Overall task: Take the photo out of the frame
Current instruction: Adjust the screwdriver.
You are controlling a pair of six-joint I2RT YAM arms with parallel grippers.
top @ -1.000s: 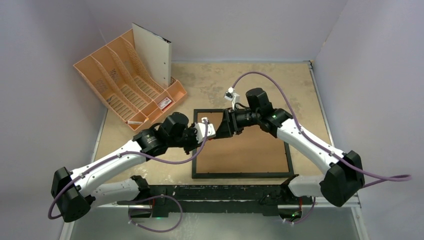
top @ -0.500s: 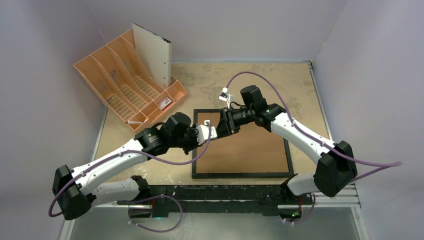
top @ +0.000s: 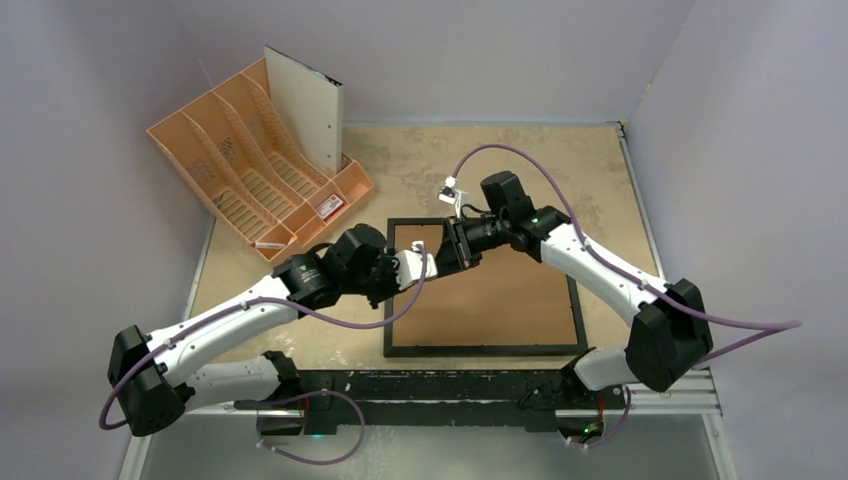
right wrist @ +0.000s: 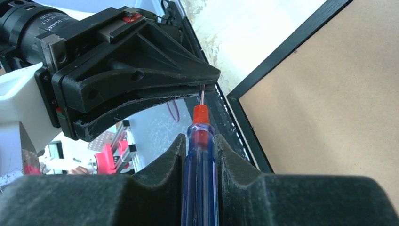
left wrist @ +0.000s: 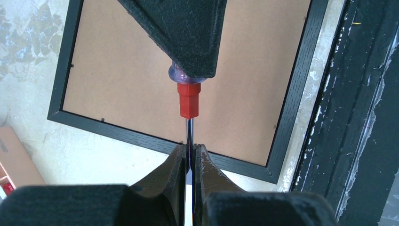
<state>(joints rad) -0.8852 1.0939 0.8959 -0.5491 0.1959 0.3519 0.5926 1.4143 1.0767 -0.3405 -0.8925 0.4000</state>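
The frame point(top: 485, 350) lies face down on the table, its brown fibreboard back point(top: 500, 300) facing up. The photo is hidden under that back. Above the frame's upper left corner the two grippers meet on one screwdriver. My left gripper point(left wrist: 189, 147) is shut on its thin metal shaft, just below the red collar point(left wrist: 188, 100). My right gripper point(right wrist: 201, 139) is shut on the clear blue handle point(right wrist: 200, 179). In the top view the left gripper point(top: 428, 262) and the right gripper point(top: 445, 255) stand tip to tip.
An orange file organiser point(top: 240, 175) stands at the back left with a white board point(top: 305, 105) upright in it. A black rail point(top: 450, 385) runs along the table's near edge, close to the frame's near side. Grey walls enclose the table.
My right gripper's jaws have closed on the screwdriver's handle. The left gripper kept hold of the shaft and barely moved.
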